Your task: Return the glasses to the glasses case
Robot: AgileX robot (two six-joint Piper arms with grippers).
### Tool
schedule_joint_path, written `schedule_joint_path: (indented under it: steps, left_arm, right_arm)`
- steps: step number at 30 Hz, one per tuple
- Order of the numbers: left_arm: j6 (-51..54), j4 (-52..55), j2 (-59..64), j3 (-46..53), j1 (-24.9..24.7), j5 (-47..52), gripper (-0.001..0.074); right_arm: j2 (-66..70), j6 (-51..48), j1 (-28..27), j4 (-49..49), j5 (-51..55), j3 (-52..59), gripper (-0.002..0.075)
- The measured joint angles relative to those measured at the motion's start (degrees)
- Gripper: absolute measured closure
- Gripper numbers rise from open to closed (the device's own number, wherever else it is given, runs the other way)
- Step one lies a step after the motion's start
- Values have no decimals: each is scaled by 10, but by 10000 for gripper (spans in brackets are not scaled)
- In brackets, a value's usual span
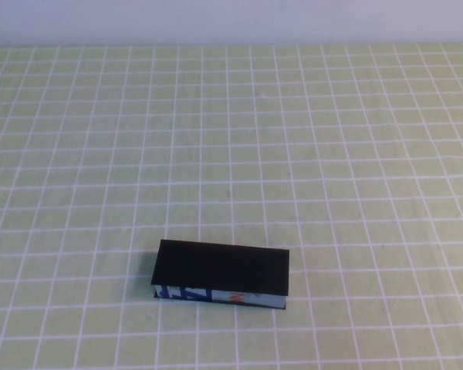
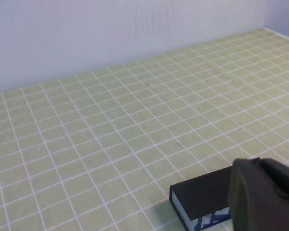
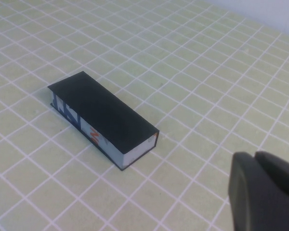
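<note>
A closed glasses case [image 1: 222, 273] lies alone on the green checked tablecloth [image 1: 332, 154], near the robot's edge of the table and slightly left of centre, its black flap lid flat on top and its blue, white and orange printed side facing the robot. The glasses appear in none of the three views; they may already be inside the shut box, though nothing here confirms it.

Neither arm reaches into the high view. The left gripper [image 2: 262, 195] shows only as a dark rounded shape at the edge of its own wrist camera, raised high and set well back from the case [image 2: 202, 197]; whether its jaws stand wide or narrow cannot be told. The right gripper [image 3: 265, 192] is likewise a dark mass in its wrist view, raised and set back from the case [image 3: 103, 118], apart from it, and its opening cannot be told either. Neither seems to carry anything.

With the lid down and both arms clear, the work looks finished or nearly so. If any step remains, it is a clean retreat: the arms should lift straight up and back without brushing the light box, which would likely slide easily on the cloth, and the flap should be left seated flush along its whole length.
</note>
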Motion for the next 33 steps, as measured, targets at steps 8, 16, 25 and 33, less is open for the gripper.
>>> schedule_joint_path:
  steps: [8, 16, 25, 33]
  left_arm:
    - [-8, 52, 0, 41, 0, -60, 738]
    - [-204, 185, -28, 133, 5, -130, 738]
    - [-235, 164, -64, 194, 91, -145, 738]
    - [-127, 19, -117, 276, 211, -285, 738]
  right_arm:
    - [0, 0, 0, 0, 5, 0, 743]
    - [0, 0, 0, 1, 5, 0, 743]
    - [0, 0, 0, 1, 5, 0, 743]
    - [0, 0, 0, 1, 5, 0, 743]
